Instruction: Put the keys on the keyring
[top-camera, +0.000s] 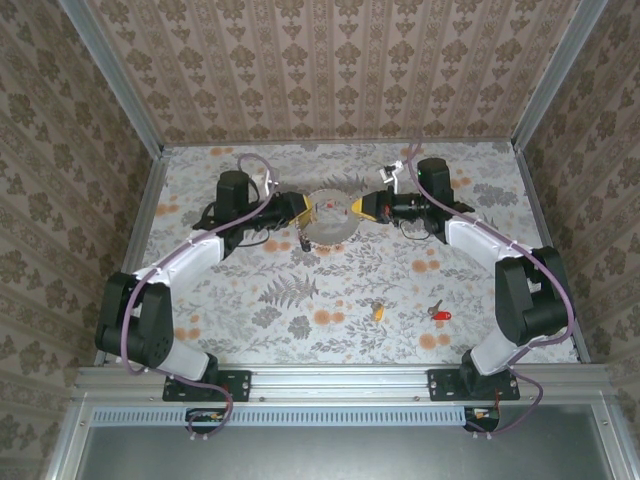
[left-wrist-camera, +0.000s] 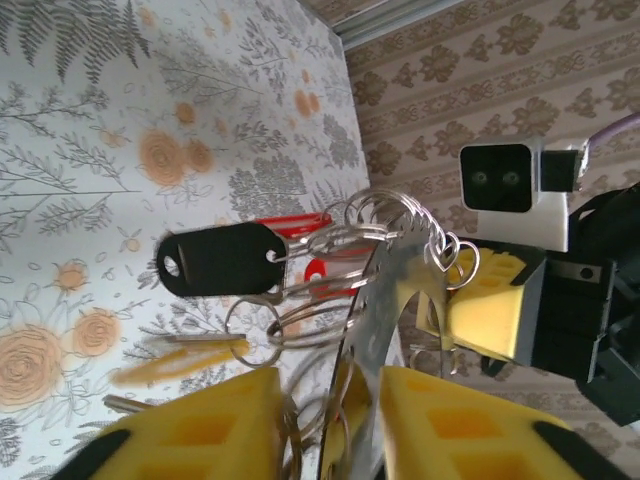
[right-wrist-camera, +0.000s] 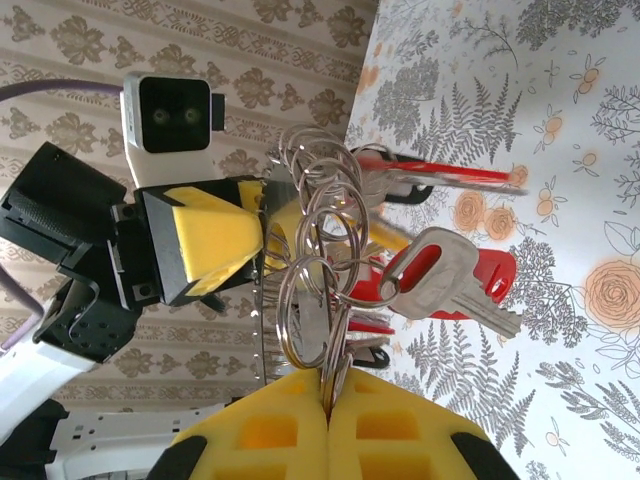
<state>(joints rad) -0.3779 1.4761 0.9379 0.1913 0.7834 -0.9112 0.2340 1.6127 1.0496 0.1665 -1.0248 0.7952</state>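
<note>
Currently, the keyring (top-camera: 328, 222) is between the two grippers, at 12 o'clock from the centre of the table (top-camera: 250, 300). The left gripper (top-camera: 300, 208) meets its rim at 9 o'clock and the right gripper (top-camera: 355, 207) at 3 o'clock.

In the left wrist view the keyring runs edge-on between the left fingers (left-wrist-camera: 200, 430), which stand narrow and are closing on it. In the right wrist view the right fingers (right-wrist-camera: 400, 430) are pressed together on small rings (right-wrist-camera: 320, 240) threaded on the keyring.

Keys hang from these rings:
- a black key (left-wrist-camera: 220, 258)
- red keys (right-wrist-camera: 495, 272)
- a blurred yellow key (left-wrist-camera: 170, 362), near the left fingers

Two more keys lie on the table at 5 o'clock from the keyring. They are a loose yellow key (top-camera: 378, 311) and, at its 3 o'clock, a loose red key (top-camera: 440, 314). The two are apart from each other.
</note>
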